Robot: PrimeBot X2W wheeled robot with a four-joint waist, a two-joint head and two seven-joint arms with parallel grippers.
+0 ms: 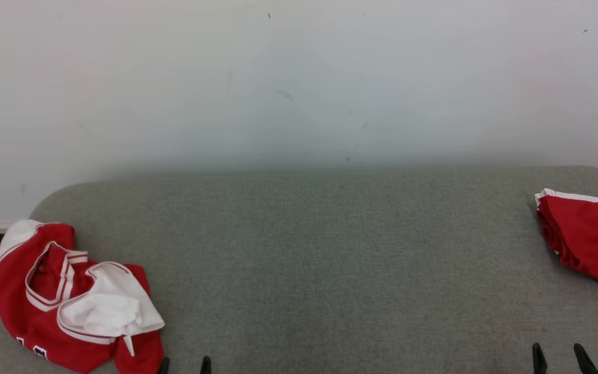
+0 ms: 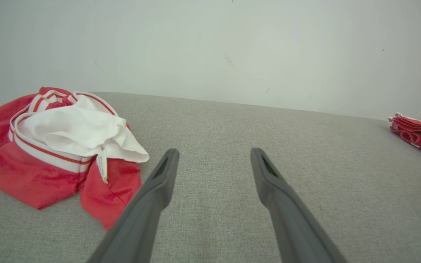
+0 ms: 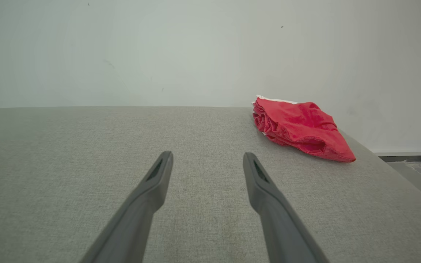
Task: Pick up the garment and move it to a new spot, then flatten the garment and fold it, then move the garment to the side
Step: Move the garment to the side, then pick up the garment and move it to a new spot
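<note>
A crumpled red jersey garment (image 1: pixel 34 291) with white trim and a white lining turned out lies bunched at the near left of the grey fabric surface (image 1: pixel 330 259). My left gripper (image 1: pixel 185 365) stands open just right of it at the bottom edge, apart from the cloth. In the left wrist view the garment (image 2: pixel 49 168) sits left of the gripper (image 2: pixel 214 153), whose fingers are spread and empty. My right gripper (image 1: pixel 563 358) is open at the lower right, and the right wrist view shows this gripper (image 3: pixel 208 157) empty above bare fabric.
A second red garment (image 1: pixel 589 244), folded with a white edge, rests at the far right by the surface's edge (image 3: pixel 298 126). A pale wall (image 1: pixel 299 78) rises right behind the surface. Beyond the right edge the floor (image 3: pixel 411 171) drops away.
</note>
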